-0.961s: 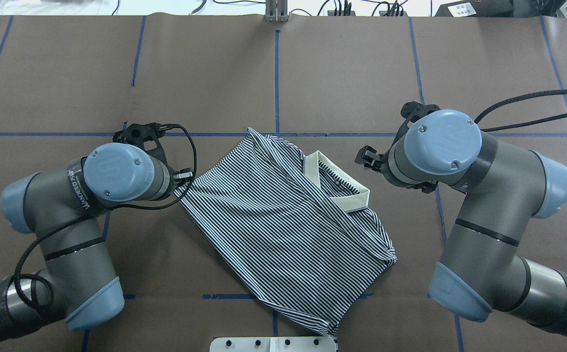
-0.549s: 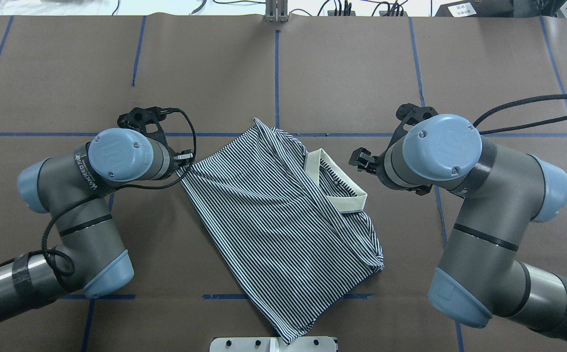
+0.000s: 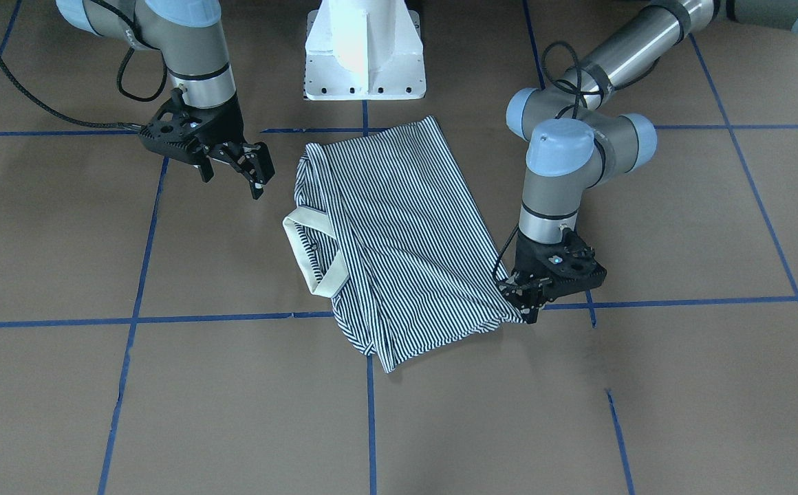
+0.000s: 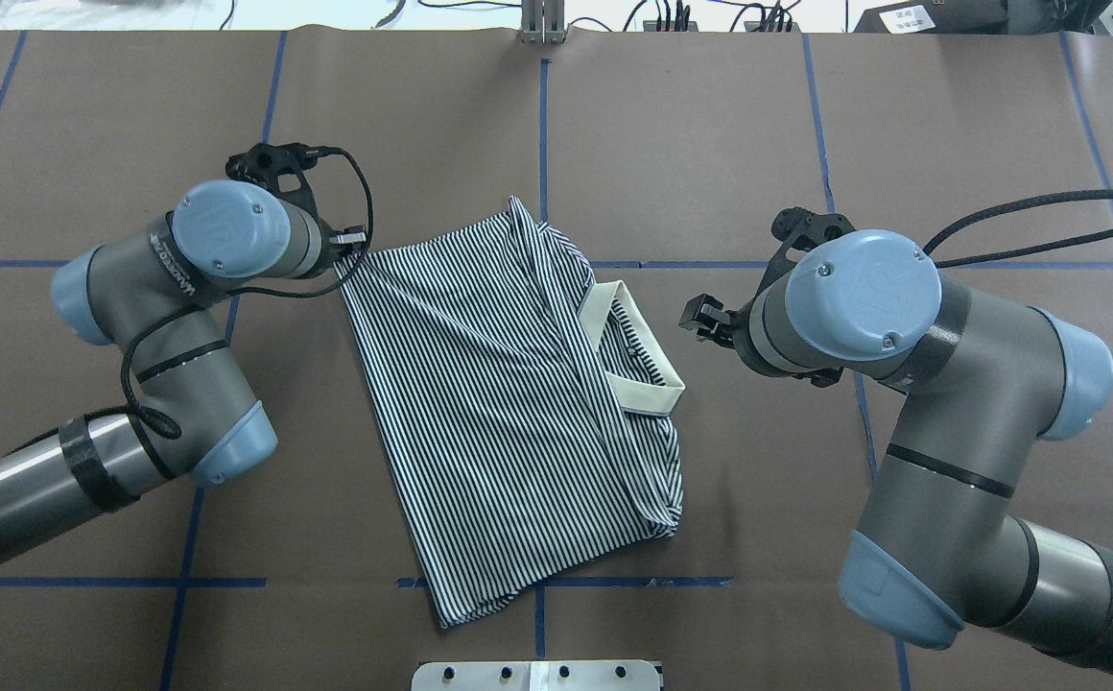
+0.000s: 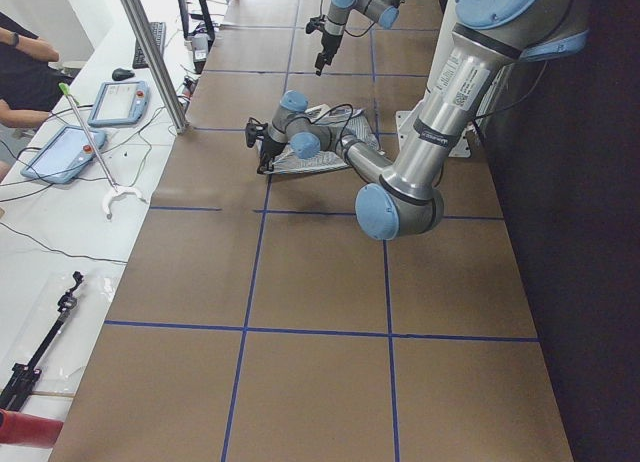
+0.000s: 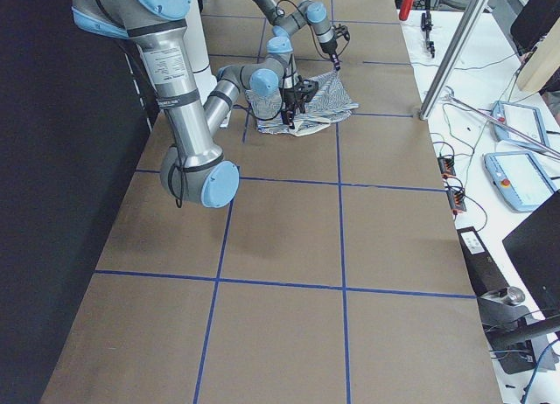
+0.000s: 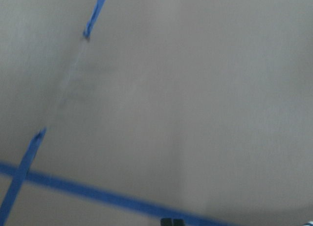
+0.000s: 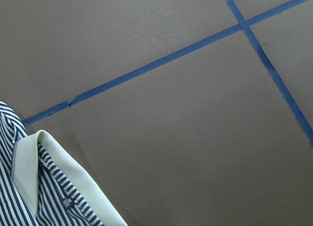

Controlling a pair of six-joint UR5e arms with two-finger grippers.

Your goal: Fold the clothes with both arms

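- Navy-and-white striped polo shirt (image 4: 480, 413) folded into a long slab, flat on the brown-papered bench (image 4: 710, 125), mid-bench between the two arms and slightly askew to the blue tape (image 4: 542, 144) grid.
- Cream collar (image 4: 635, 389) on the shirt's edge toward the robot's right, standing open in a loop; striped placket with one small button (image 8: 65, 202) inside it, seen in the right wrist view.
- Shirt's near end just short of the white pedestal base (image 3: 364, 48); far end bunched into a ridge that crosses a tape line.
- Left hand (image 3: 526, 294) low at the bench, clenched on the shirt's far corner on the robot's left, cloth pinched between the black fingers.
- Left arm (image 4: 221, 235) bent sharply at the elbow, with a black cable (image 4: 365, 206) looping over the wrist.
- Right hand (image 3: 232, 177) released, fingers spread and angled down, off the cloth, near the collar but apart from it.
- Left wrist view blurred: only brown bench and tape.
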